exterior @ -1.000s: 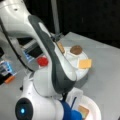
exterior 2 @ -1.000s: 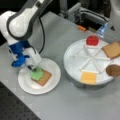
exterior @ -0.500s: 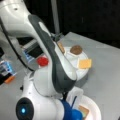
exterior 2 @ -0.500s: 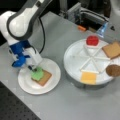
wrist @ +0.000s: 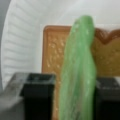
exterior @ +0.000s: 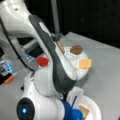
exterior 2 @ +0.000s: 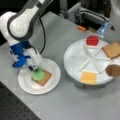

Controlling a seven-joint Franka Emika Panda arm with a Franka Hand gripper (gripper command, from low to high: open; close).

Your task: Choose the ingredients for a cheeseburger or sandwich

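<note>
Now claw (exterior 2: 34, 69) gripping green leaf (wrist: 78, 72) — over toast (exterior 2: 44, 78), white plate (exterior 2: 53, 83).

Operator, your notes on finish. The paper plate (wrist: 22, 37) showed a ribbed, matt white rim, smooth toward the centre. The toast square (wrist: 53, 50) on it looked rough and speckled, a dull brown, plastic-like. The green leaf (wrist: 80, 72) looked smooth, faintly translucent and soft-sheened, standing between the gripper (wrist: 75, 100) fingers (wrist: 37, 95), which were matt black. Your arm's shell (exterior 2: 22, 20) was glossy white plastic with dark grey trim. The divided tray (exterior 2: 75, 60) appeared smooth, satin white. The red disc (exterior 2: 92, 40) shone glossy; the cheese square (exterior 2: 88, 77) was flat and matt; the patty (exterior 2: 113, 70) was dull brown. The table (exterior 2: 75, 105) was matt grey.
</note>
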